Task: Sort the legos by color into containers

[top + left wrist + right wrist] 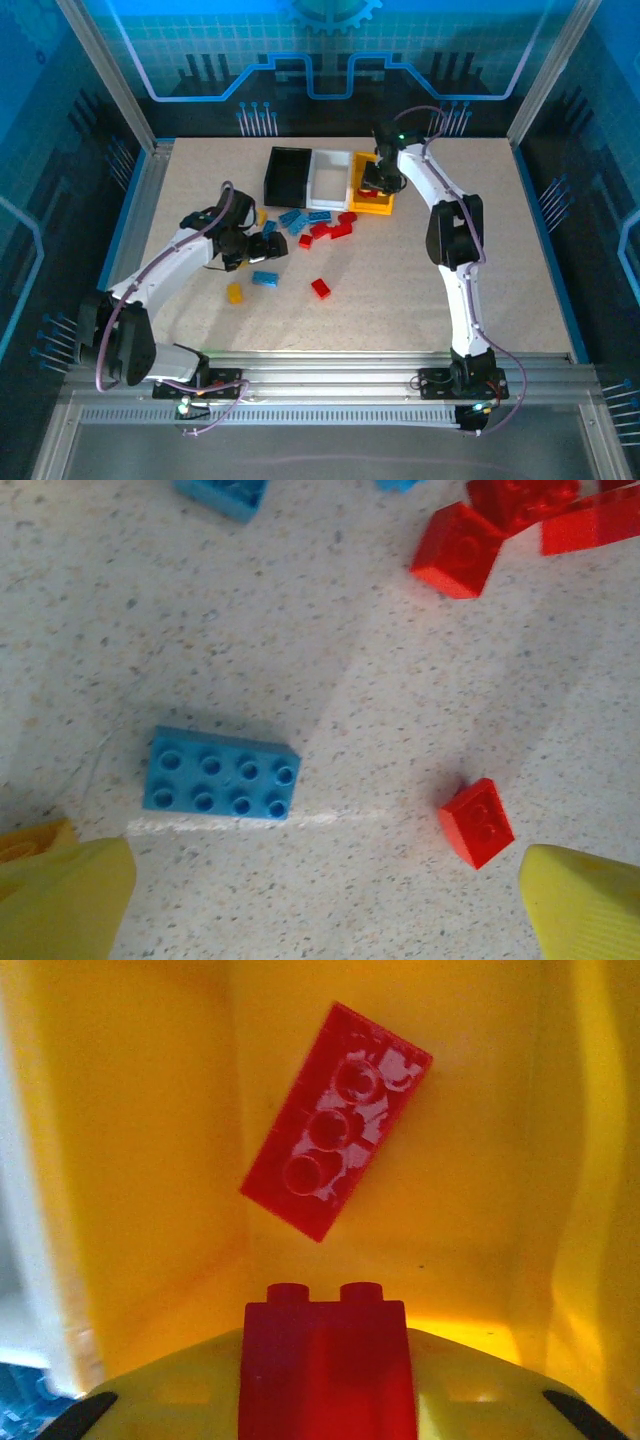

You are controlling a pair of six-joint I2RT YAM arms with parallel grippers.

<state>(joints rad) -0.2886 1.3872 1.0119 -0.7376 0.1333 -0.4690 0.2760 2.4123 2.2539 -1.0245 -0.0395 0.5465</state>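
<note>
Right jaws pinch a second red brick (325, 1360) over the one-o'clock yellow bin (130, 1110); left jaws spread, most legos (265, 278) loose.

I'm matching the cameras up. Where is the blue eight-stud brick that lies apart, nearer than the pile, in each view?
Top external: the blue brick lies left of centre on the table, on the near side of the pile.
Left wrist: the blue brick lies left of centre, studs up.
Shared landmark: the lone red brick, just right of it in both views.
</note>
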